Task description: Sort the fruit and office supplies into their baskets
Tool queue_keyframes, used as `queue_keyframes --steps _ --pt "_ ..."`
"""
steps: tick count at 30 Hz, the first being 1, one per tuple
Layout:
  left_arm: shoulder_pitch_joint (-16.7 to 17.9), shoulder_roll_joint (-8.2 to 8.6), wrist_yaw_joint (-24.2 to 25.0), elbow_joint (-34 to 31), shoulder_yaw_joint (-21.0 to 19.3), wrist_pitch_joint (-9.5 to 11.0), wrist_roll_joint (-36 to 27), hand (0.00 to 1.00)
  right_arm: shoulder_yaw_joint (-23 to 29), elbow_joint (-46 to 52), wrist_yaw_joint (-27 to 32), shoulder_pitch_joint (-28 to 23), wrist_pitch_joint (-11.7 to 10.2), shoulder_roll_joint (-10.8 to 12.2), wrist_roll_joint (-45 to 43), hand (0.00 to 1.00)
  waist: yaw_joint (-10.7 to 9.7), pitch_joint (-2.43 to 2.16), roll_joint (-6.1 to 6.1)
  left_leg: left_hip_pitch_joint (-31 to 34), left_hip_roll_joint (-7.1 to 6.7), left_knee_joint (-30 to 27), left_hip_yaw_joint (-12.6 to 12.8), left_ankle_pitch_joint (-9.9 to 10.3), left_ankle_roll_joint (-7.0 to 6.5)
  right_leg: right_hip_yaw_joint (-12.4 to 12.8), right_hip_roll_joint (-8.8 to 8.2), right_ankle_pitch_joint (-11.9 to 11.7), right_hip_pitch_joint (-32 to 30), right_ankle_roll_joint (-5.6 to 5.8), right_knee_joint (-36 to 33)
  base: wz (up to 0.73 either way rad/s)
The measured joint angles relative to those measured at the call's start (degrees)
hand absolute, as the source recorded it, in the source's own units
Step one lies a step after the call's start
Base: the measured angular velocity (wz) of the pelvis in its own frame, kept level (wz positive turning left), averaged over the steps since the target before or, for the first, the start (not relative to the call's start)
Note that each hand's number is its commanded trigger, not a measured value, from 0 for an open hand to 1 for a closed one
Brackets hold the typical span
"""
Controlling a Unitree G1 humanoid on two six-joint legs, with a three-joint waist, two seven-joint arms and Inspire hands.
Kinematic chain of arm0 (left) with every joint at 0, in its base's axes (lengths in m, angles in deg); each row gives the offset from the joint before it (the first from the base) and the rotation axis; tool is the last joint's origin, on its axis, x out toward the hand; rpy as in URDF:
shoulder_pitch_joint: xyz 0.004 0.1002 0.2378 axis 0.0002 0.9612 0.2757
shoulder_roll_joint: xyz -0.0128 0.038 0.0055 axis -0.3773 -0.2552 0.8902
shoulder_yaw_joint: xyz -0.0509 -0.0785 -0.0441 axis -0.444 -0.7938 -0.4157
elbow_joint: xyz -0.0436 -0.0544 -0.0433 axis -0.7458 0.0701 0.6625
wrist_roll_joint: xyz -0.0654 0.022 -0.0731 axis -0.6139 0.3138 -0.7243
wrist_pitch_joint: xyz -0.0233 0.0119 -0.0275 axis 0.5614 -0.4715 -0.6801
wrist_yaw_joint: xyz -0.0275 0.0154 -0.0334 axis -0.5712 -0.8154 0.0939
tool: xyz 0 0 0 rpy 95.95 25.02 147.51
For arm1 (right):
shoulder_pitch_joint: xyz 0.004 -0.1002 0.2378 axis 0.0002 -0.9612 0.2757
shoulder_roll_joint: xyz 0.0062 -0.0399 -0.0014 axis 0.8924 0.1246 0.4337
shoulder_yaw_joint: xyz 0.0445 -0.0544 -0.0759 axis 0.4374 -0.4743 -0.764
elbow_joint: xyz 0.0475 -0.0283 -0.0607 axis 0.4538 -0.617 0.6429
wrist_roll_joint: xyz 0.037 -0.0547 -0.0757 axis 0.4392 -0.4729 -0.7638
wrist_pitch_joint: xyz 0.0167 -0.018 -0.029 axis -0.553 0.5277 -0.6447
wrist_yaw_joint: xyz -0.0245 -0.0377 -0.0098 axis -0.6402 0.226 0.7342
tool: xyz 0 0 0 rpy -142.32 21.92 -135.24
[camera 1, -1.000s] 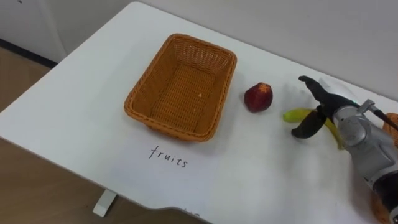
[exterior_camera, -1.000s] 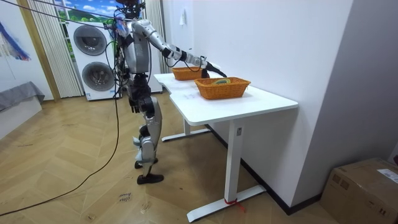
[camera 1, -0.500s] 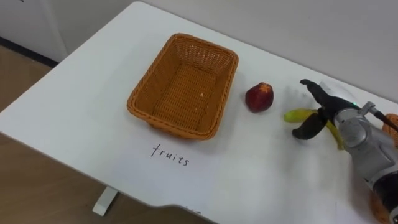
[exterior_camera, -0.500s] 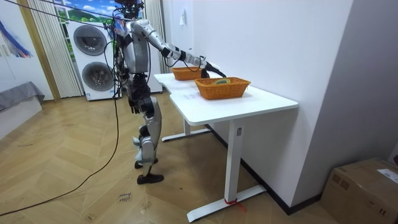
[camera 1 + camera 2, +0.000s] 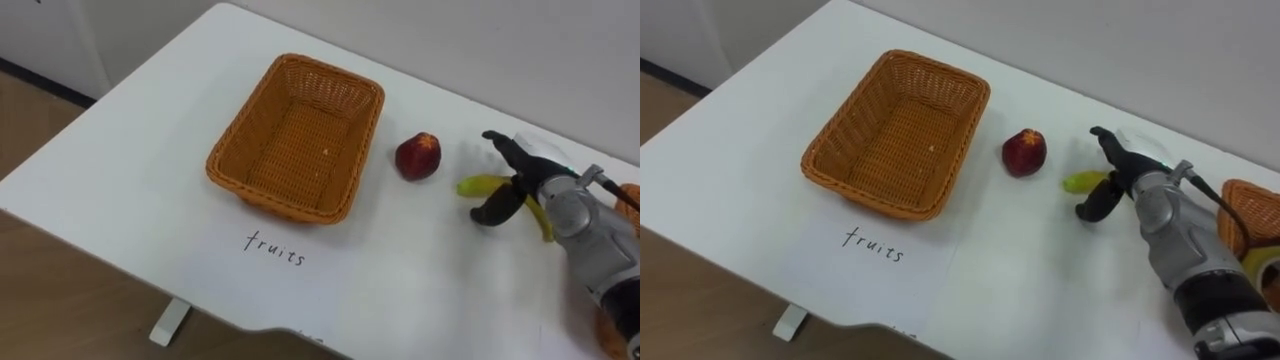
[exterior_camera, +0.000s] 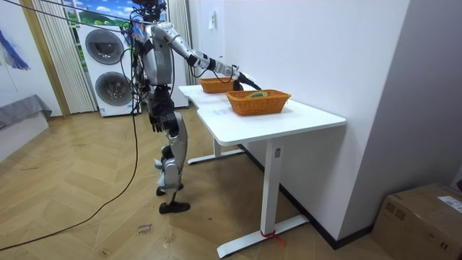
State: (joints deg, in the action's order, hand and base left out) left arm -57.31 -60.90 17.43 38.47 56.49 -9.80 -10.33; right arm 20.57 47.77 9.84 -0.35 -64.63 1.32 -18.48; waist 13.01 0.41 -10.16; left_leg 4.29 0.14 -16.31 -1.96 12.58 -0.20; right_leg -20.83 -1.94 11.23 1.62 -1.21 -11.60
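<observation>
Standing at the long side of the white worktop (image 5: 130,150), right arm reaching out over it.

Fruit basket (image 5: 236,140), upper centre-left of the eye views: empty. Handwritten label (image 5: 272,250) lies just below it, toward the bottom of the frame.

Red fruit (image 5: 418,157): loose on the worktop, just right of the basket, not touching it.

Banana (image 5: 478,185): lies on the worktop further right, near the red fruit but apart from it. Its far end runs under the right hand.

Right hand (image 5: 545,192), right of frame: spread, not clamped. Fingers (image 5: 500,143) reach past the upper side of the banana and the thumb sits on the lower side, so the banana passes between them. No lift visible.

Left hand (image 6: 154,120): hangs low by the hip in the room view. I cannot tell how it is set.

Second basket (image 6: 260,105), cut by the right edge of the eye views: holds something I cannot identify.

Progress, judged: fruit sorting not begun, since both pieces lie outside the basket. Banana pick in hand; red fruit remains. Status of office supplies uncertain.
</observation>
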Motion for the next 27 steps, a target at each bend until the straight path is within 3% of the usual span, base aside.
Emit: queue_keyframes --steps 9,18,22,23,24,25,27 --pt "0.6 -0.84 0.8 0.4 0.0 0.2 0.0 0.0 0.0 -1.1 -5.5 0.0 0.0 -0.5 1.0 0.0 -0.1 -0.1 -0.36 0.2 -0.03 0.5 -0.2 0.0 0.0 -0.3 0.0 0.0 0.3 -0.02 0.0 0.01" --pt "0.1 -0.98 1.2 1.2 0.0 0.5 0.1 0.0 0.0 -2.0 -10.7 0.0 0.0 -1.1 1.1 0.0 0.0 0.28 0.15 0.2 -0.06 0.1 -0.2 0.0 -0.01 0.1 0.05 0.0 0.4 -0.05 0.0 0.0" --pt "0.2 -0.98 1.2 2.1 0.0 0.8 0.1 0.0 0.0 -2.0 -12.0 0.1 0.2 -1.2 0.6 0.0 0.1 0.16 -0.1 0.2 -0.06 0.1 -0.3 0.0 -0.01 0.0 0.05 0.0 0.4 -0.05 0.0 0.0" --pt "0.2 -0.98 1.2 2.2 0.0 0.8 0.1 0.0 0.0 -2.0 -12.4 0.1 0.2 -1.2 0.5 0.43 0.1 0.14 -0.22 0.2 -0.06 0.1 -0.3 0.0 -0.01 0.0 0.05 0.0 0.4 -0.05 0.0 0.0" --pt "0.2 -0.98 1.2 2.3 0.0 0.8 0.1 0.0 0.0 -2.0 -12.7 0.2 0.2 -1.3 0.5 0.75 0.1 0.17 -0.32 0.2 -0.07 0.1 -0.4 0.0 -0.01 -0.1 0.05 0.0 0.4 -0.05 0.0 0.0" --pt "0.2 -0.98 1.3 2.3 0.0 0.9 0.1 0.0 0.0 -2.0 -12.9 0.3 0.2 -1.4 0.5 0.96 0.1 0.19 -0.35 0.3 -0.08 0.1 -0.4 0.0 -0.01 -0.1 0.05 0.0 0.4 -0.05 0.0 0.0" --pt "0.3 -0.98 1.3 2.4 0.0 0.9 0.1 0.0 0.0 -2.0 -13.1 0.4 0.1 -1.5 0.6 1.0 0.0 0.22 -0.42 0.3 -0.08 0.1 -0.4 0.0 -0.01 -0.1 0.05 0.0 0.4 -0.05 0.0 0.0"
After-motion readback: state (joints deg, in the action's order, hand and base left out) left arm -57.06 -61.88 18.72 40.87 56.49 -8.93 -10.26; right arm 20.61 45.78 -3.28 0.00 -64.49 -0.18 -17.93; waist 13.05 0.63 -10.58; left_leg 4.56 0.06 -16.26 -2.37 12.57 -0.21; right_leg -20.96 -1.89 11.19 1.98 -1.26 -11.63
